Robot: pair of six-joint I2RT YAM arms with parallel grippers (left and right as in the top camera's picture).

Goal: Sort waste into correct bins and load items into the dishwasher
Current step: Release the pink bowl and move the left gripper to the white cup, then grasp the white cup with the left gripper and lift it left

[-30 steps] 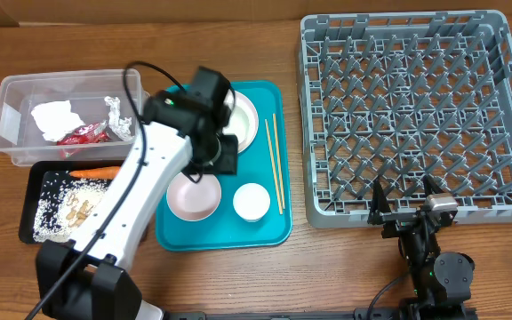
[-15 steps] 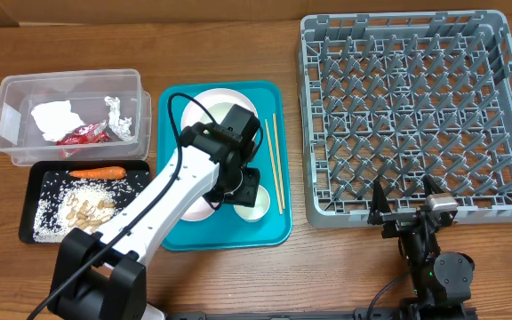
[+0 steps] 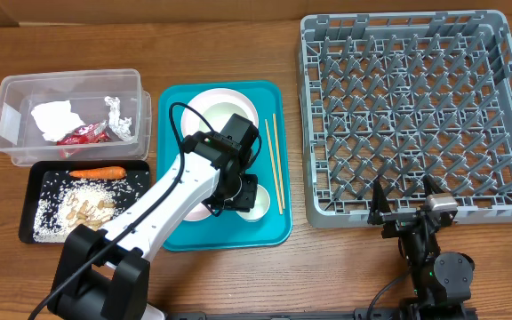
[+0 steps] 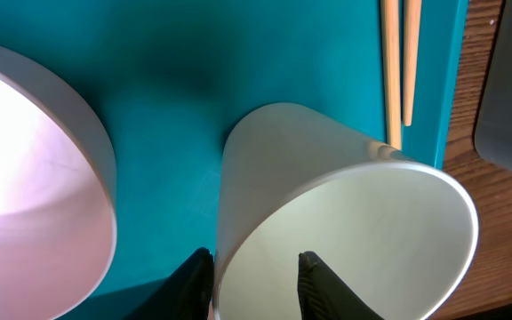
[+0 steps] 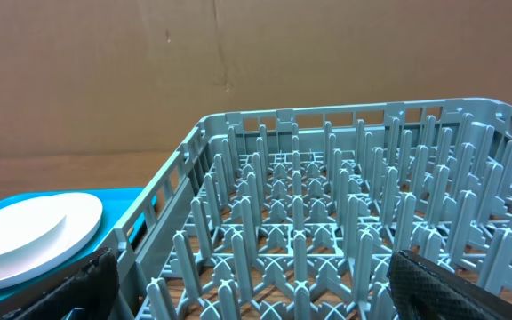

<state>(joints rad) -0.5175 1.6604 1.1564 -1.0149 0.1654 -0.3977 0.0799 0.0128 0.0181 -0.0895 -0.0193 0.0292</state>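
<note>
A small white cup (image 3: 256,204) (image 4: 345,231) stands on the teal tray (image 3: 274,229) beside a pink bowl (image 4: 34,178). My left gripper (image 3: 244,189) (image 4: 254,267) straddles the cup's near rim, one finger outside against the wall and one inside. The inner finger stands apart from the wall, so the jaws are open. Wooden chopsticks (image 3: 274,160) (image 4: 396,53) lie along the tray's right side, and a white plate (image 3: 225,107) sits at its far end. The grey dishwasher rack (image 3: 416,116) (image 5: 327,240) holds nothing. My right gripper (image 3: 404,200) (image 5: 265,284) rests open at its front edge.
The clear tub (image 3: 7,89) holds a tissue (image 3: 53,116), a red wrapper (image 3: 83,133) and foil (image 3: 118,117). In the black tray (image 3: 27,200) lie a carrot (image 3: 96,172), rice and scraps (image 3: 83,206). My left arm covers most of the bowl from overhead.
My left gripper moved from the plate's edge down the tray to the cup, lowered over its rim and narrowed its jaws. The right arm stayed still.
</note>
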